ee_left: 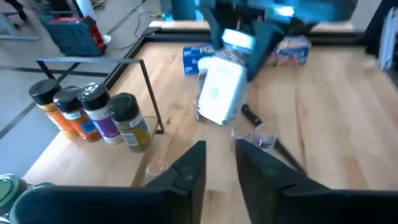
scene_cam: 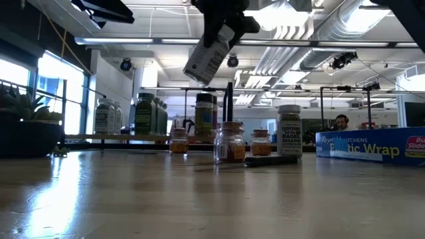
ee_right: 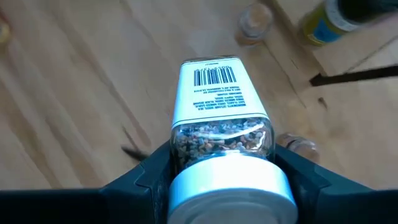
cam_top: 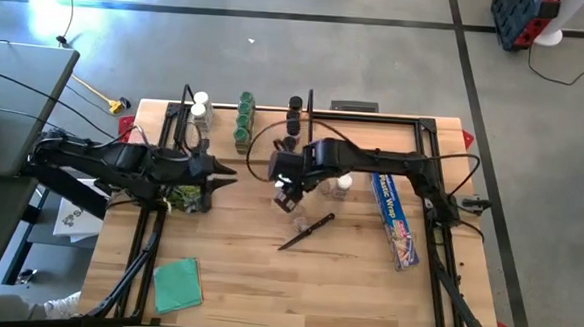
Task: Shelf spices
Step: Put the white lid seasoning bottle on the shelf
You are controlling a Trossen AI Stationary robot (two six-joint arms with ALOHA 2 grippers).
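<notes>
My right gripper (cam_top: 289, 190) is shut on a spice jar (scene_cam: 209, 56) with a white cap, a barcode label and mixed seeds, high above the table's middle. The shelf (cam_top: 269, 122) runs along the far edge, and white-, green- and black-capped jars (cam_top: 244, 121) stand on it. Loose jars (scene_cam: 229, 143) stand upright on the tabletop below the held one. My left gripper (ee_left: 219, 149) hovers at the table's left, its fingers slightly apart with nothing between them, pointing toward the held jar (ee_left: 221, 93). My right gripper pinches the jar's clear upper part just below the white cap (ee_right: 186, 146) between its two fingers (ee_right: 298, 171). The fingers come steeply from above, and the jar's body sticks out past them, bottom downward. The jar hangs tilted, lifted clear of the table.
A dark-handled knife (cam_top: 306, 231) lies in front of the loose jars. A long blue wrap box (cam_top: 394, 219) lies at the right and a green pad (cam_top: 178, 283) at the near left. A potted plant (cam_top: 185, 193) stands by my left gripper. Black rods (cam_top: 310, 109) stand at the shelf's ends.
</notes>
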